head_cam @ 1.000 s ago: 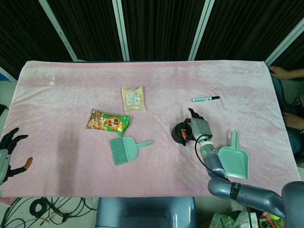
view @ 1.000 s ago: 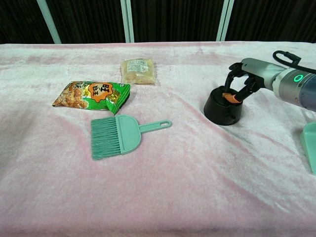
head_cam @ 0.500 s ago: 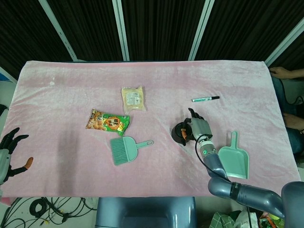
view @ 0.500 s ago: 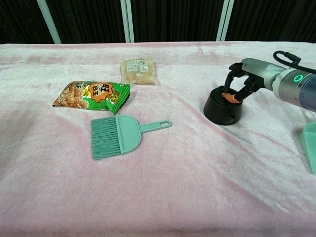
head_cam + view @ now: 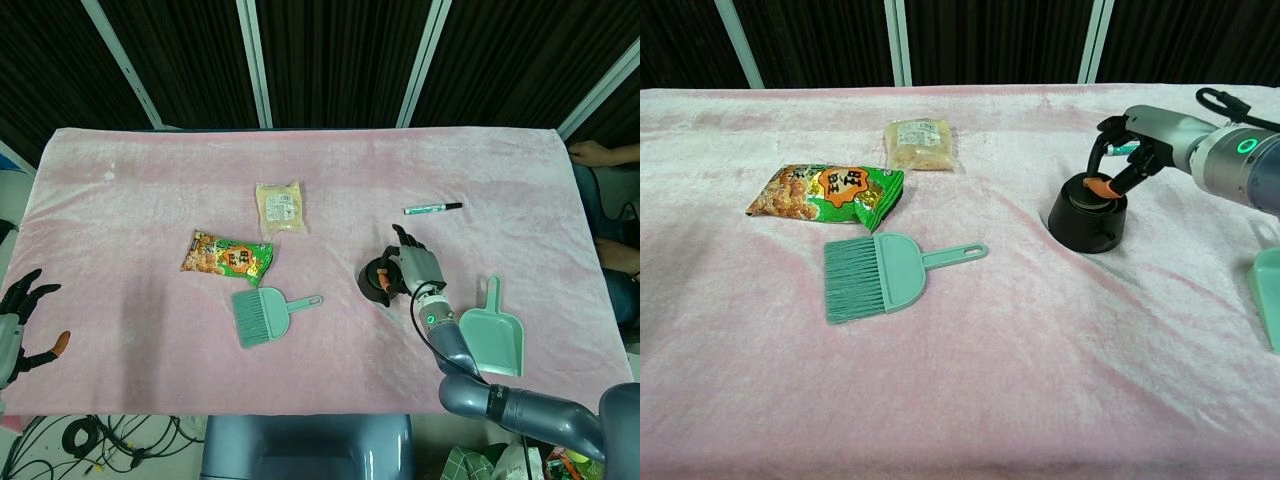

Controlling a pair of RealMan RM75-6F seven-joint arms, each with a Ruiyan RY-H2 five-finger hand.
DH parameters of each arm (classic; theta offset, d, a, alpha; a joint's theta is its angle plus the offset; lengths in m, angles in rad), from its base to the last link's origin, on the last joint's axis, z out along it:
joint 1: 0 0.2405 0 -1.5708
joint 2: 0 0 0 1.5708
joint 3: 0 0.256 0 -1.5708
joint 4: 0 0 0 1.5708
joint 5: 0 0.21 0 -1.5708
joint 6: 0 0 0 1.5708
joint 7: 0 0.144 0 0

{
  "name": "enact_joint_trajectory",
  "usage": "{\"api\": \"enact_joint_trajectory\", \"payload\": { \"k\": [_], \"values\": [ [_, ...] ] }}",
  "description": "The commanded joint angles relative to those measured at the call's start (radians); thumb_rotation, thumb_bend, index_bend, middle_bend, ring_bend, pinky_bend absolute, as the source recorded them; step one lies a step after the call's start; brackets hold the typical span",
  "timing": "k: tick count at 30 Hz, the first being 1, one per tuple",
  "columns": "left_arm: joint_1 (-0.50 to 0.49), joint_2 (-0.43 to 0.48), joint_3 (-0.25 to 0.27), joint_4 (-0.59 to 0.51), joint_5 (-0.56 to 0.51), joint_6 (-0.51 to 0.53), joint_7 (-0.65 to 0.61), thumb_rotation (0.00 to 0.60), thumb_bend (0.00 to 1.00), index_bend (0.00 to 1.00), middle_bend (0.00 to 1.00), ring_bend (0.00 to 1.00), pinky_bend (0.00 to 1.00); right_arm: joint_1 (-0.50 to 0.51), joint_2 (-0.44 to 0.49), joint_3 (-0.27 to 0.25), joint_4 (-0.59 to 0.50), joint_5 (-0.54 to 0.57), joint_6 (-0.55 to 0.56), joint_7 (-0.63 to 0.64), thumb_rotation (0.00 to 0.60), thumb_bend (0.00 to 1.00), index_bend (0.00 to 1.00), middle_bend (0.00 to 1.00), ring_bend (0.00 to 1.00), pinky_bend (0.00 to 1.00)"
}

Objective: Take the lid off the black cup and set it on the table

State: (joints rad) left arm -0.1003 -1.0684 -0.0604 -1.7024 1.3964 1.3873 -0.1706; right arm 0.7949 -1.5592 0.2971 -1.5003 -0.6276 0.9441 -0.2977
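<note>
The black cup [image 5: 376,278] [image 5: 1086,218] stands on the pink cloth right of centre. Its black lid [image 5: 1078,192] is on top of it. My right hand [image 5: 415,267] [image 5: 1137,147] reaches in from the right and grips the lid: the orange-tipped thumb presses on its top while the other fingers curl over its far rim. My left hand [image 5: 20,318] hangs off the table's near left corner with its fingers spread, holding nothing; only the head view shows it.
A green snack bag [image 5: 227,256] [image 5: 830,190], a pale food packet [image 5: 279,207] [image 5: 919,142] and a teal brush [image 5: 262,312] [image 5: 880,273] lie to the left. A teal dustpan [image 5: 491,338] lies right of the cup and a marker [image 5: 432,208] behind it.
My right hand has risen slightly and shifted left on the lid. The cup has slid a little to the left with it. The left hand has not moved.
</note>
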Motion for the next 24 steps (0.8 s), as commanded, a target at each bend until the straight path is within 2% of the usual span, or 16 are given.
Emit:
{"api": "enact_joint_trajectory", "payload": {
  "k": [1,6,12,20,24],
  "values": [
    [0.000,0.000,0.000,0.000,0.001,0.001,0.000,0.600,0.34,0.20,0.02,0.00,0.18,-0.007,0.019,0.017,-0.019,-0.013,0.010,0.020,0.600,0.35,0.61,0.00,0.08,0.14],
    [0.001,-0.001,0.000,0.000,0.001,0.001,0.000,0.600,0.34,0.20,0.02,0.00,0.19,-0.022,0.061,0.035,-0.057,-0.032,0.018,0.048,0.600,0.35,0.61,0.00,0.08,0.14],
    [0.001,0.000,0.000,0.000,0.001,0.002,0.000,0.600,0.34,0.20,0.02,0.00,0.19,-0.067,0.149,0.018,-0.150,-0.076,0.052,0.053,0.600,0.35,0.61,0.00,0.08,0.14],
    [0.001,-0.001,0.001,-0.001,0.002,0.003,0.003,0.600,0.34,0.20,0.02,0.00,0.19,-0.199,0.319,-0.079,-0.346,-0.190,0.128,0.073,0.600,0.35,0.61,0.00,0.08,0.14],
    [0.002,-0.002,0.001,-0.002,0.003,0.005,0.006,0.600,0.34,0.20,0.02,0.00,0.19,-0.257,0.362,-0.129,-0.396,-0.261,0.152,0.106,0.600,0.35,0.61,0.00,0.08,0.14]
  ]
}}
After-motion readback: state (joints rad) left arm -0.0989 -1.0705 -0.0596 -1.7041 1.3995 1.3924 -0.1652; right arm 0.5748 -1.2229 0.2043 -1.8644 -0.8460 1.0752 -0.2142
